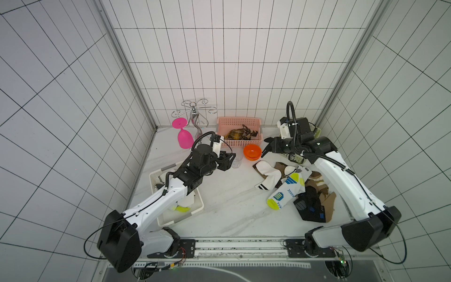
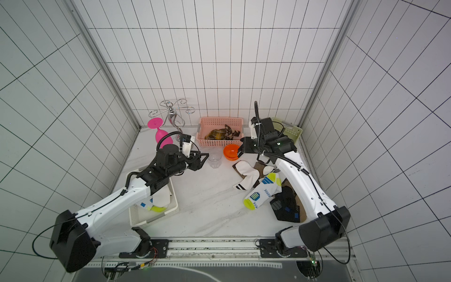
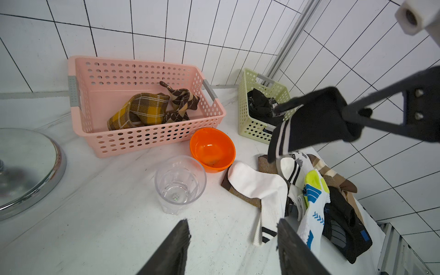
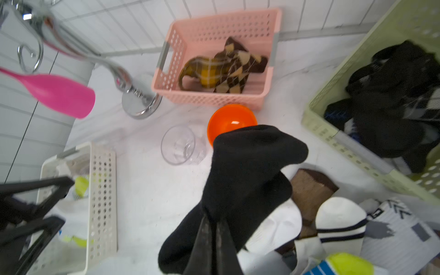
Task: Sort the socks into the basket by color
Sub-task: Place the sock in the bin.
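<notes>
Black sock [image 4: 250, 166] (in right end effector [image 4: 213, 222])

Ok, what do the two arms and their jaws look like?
The left arm and right arm match: white shells on the links, black joints and black base housings. A thin black cable runs along each, and a ribbed black hose loops at the wrist by a white camera mount. The jaws are slim, black and tapering.

Two grippers above socks and baskets

The right gripper [image 1: 266, 146] pinches a black sock [image 1: 266, 151] just beside the orange bowl [image 1: 252, 151]; the left gripper [image 1: 230, 161], jaws apart, is near a clear cup [image 1: 237, 163]. In the pink basket [image 1: 239, 120] lie brown plaid socks [image 1: 240, 134]; a mixed sock pile [image 1: 290, 188] lies near the bowl.
</notes>
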Tool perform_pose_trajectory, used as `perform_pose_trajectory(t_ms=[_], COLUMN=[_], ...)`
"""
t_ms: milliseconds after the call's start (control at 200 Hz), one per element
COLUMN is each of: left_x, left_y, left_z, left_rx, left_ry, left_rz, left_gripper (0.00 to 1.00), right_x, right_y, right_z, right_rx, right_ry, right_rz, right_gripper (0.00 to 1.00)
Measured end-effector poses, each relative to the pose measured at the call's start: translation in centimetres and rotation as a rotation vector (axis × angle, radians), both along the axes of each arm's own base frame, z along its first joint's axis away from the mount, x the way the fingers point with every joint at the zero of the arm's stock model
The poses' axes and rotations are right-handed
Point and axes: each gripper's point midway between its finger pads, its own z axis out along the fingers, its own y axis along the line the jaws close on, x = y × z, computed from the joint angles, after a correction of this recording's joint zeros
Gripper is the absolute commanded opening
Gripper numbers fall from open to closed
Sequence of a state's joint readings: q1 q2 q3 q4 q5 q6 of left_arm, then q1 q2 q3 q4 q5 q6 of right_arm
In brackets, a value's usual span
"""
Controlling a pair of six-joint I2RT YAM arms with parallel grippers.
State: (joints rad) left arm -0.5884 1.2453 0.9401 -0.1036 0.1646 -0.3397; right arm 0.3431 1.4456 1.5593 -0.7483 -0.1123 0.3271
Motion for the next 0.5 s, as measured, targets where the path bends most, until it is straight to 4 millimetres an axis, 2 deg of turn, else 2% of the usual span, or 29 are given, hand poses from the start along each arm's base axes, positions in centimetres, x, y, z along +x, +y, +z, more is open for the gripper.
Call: perform_pose_trajectory(t_ms=[90, 165, 410, 500], left_x=[-0.2, -0.4, -1.0, -1.3], left_y=[0.2, 0.3, 0.7, 0.9], left_z=[0.2, 0.4, 0.9, 0.9], left_rx=[0.001, 0.001, 0.006, 0.014], left_ry=[0.001, 0.000, -0.001, 0.005], left_rz=[0.001, 0.002, 0.001, 0.001], left_gripper=[0.60, 0.60, 0.60, 0.60], right_x=[3.2, 5.5, 13.5, 15.8], right_y=[-2.2, -4.0, -9.6, -11.7], right_z=[0.6, 0.2, -3.2, -4.3], right_rx=[-0.012, -0.027, -0.077, -0.092], right_ry=[-0.052, -0.084, -0.133, -0.147], right_rz=[-0.076, -0.137, -0.311, -0.363], right_gripper=[0.00, 0.00, 0.00, 0.00])
